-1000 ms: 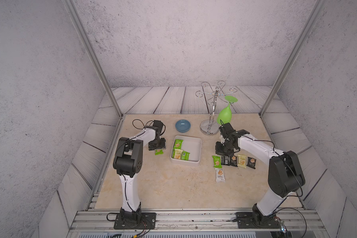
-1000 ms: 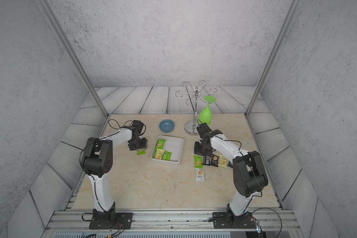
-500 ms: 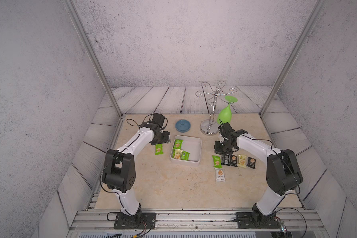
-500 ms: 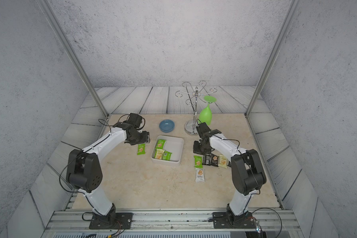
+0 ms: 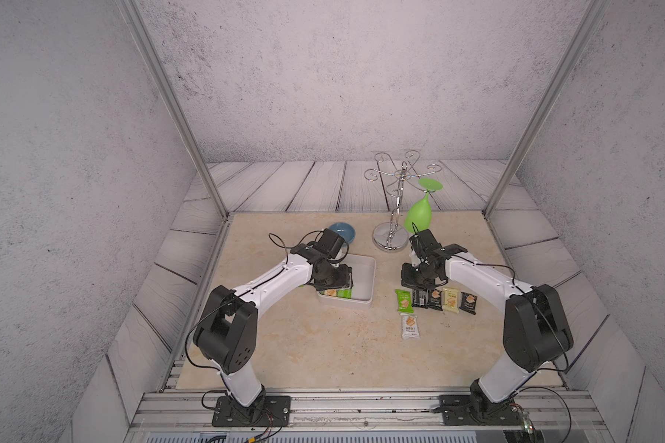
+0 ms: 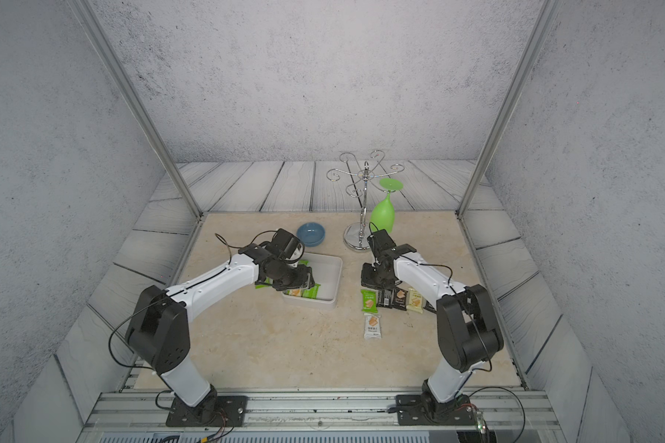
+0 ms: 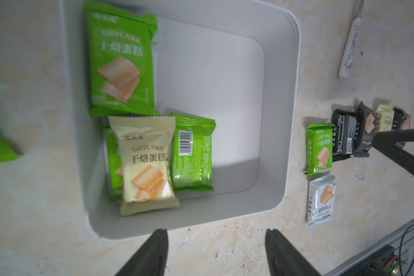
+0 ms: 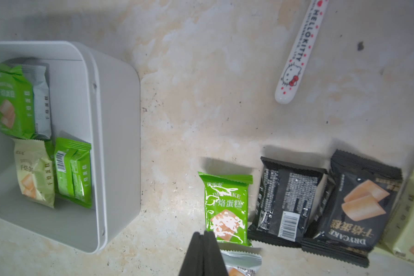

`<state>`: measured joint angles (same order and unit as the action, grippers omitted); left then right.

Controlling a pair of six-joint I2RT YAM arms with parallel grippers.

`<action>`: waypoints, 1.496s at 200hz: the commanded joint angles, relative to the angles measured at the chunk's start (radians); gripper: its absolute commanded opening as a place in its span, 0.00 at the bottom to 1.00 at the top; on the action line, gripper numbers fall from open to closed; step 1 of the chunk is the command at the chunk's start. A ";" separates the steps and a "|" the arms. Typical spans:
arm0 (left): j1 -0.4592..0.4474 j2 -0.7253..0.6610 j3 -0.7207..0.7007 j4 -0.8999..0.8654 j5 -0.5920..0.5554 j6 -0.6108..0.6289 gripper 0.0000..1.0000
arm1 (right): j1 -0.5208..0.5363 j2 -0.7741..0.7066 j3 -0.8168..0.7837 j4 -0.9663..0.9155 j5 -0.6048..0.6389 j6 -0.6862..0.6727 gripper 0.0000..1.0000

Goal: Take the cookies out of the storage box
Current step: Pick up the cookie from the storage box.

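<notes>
Hovering over the box (image 7: 294, 95), my left gripper (image 7: 215, 231) gapes empty; next, I'd drop and pinch the barcode-up green cookie.

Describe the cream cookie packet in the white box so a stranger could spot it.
The white storage box sits on the table by the blue bowl. At its end away from the bowl, the cream packet lies face up over one green packet, beside a barcode-up green packet; it's the box's only cream one.
</notes>
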<state>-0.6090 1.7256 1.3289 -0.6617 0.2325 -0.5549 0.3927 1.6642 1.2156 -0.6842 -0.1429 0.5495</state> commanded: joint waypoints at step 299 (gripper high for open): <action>-0.072 0.448 0.309 -0.185 -0.157 0.082 0.71 | 0.001 -0.032 -0.053 -0.022 0.095 -0.033 0.07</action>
<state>-0.6754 2.1372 1.6054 -0.7795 0.1108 -0.5022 0.3923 1.6638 1.1671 -0.6876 -0.0719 0.5259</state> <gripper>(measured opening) 0.712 0.073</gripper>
